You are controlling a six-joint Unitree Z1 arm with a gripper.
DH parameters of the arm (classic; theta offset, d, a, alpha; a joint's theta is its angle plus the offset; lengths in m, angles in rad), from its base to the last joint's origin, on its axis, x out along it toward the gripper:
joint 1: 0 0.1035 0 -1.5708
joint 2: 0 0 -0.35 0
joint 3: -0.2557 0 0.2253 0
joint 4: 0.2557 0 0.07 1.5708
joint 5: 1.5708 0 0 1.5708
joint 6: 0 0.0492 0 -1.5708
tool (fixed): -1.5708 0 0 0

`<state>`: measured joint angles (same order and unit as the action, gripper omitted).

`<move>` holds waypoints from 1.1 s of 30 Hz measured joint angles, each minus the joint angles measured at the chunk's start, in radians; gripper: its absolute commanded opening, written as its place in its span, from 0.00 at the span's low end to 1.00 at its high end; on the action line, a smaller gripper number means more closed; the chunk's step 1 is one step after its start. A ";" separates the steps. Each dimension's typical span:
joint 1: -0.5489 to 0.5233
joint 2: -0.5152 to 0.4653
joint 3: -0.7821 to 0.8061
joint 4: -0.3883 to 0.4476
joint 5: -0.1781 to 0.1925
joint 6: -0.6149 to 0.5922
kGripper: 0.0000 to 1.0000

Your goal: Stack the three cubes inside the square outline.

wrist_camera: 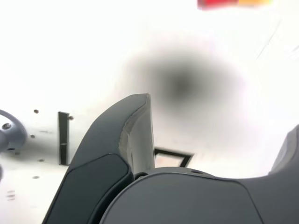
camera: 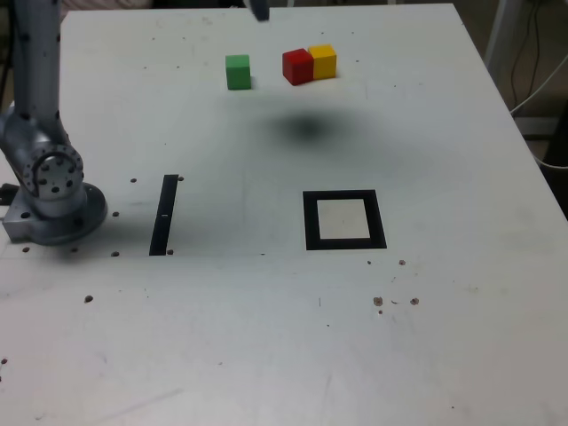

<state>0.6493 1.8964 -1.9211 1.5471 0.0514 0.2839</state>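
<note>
My hand [wrist_camera: 222,140] is spread wide, holding nothing. Nothing is stacked: the square outline [camera: 311,220] sits bare, and the red [camera: 298,67], yellow [camera: 323,61] and green [camera: 238,72] cubes all wait on the counter [camera: 222,355], beyond it.

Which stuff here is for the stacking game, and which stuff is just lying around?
For the stacking:
- green cube
- red cube
- yellow cube
- black square outline, with nothing inside it yet
- gripper, open, to pick up cubes

Just lying about:
- straight black strip
- cables off the table's side
</note>
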 measured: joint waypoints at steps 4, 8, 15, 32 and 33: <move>0.034 0.038 -0.123 0.018 0.039 -0.135 0.94; 0.064 0.027 -0.119 0.018 0.066 -0.267 0.93; 0.093 0.018 -0.085 -0.002 0.022 -0.499 0.91; 0.077 0.126 -0.160 0.023 0.070 -0.623 0.91; 0.073 0.138 -0.187 0.028 0.078 -0.623 0.92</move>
<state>0.7226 2.0343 -2.1080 1.5751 0.1292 -0.3388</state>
